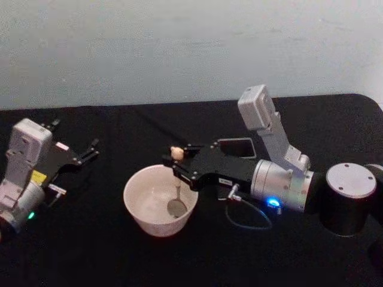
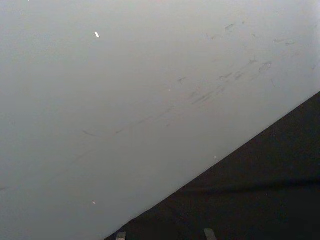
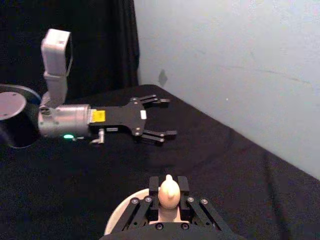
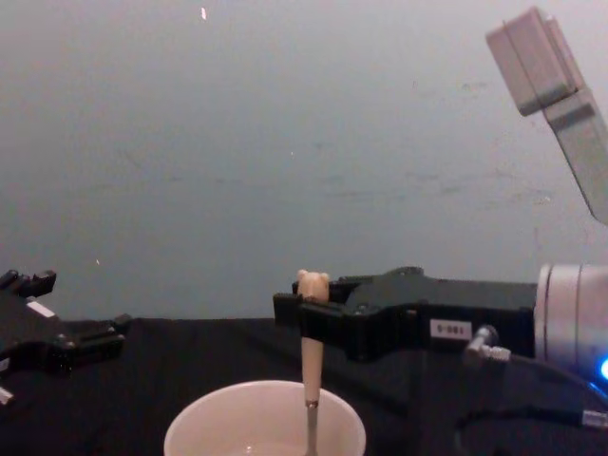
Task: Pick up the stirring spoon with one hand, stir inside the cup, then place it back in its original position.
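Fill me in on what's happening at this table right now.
The right gripper is shut on the small spoon with a pale beige handle and bear-head knob. It holds the spoon upright, with the shiny metal bowl down inside the wide cream-white round cup. The dark grey square-mouthed holder stands behind the right arm on the black table. The left gripper is open and parked off to the left, apart from the cup.

A pale grey painted wall (image 2: 125, 100) carries dark scuff marks (image 2: 215, 92) at two o'clock. A flat black cloth (image 2: 260, 195) lies at five o'clock.
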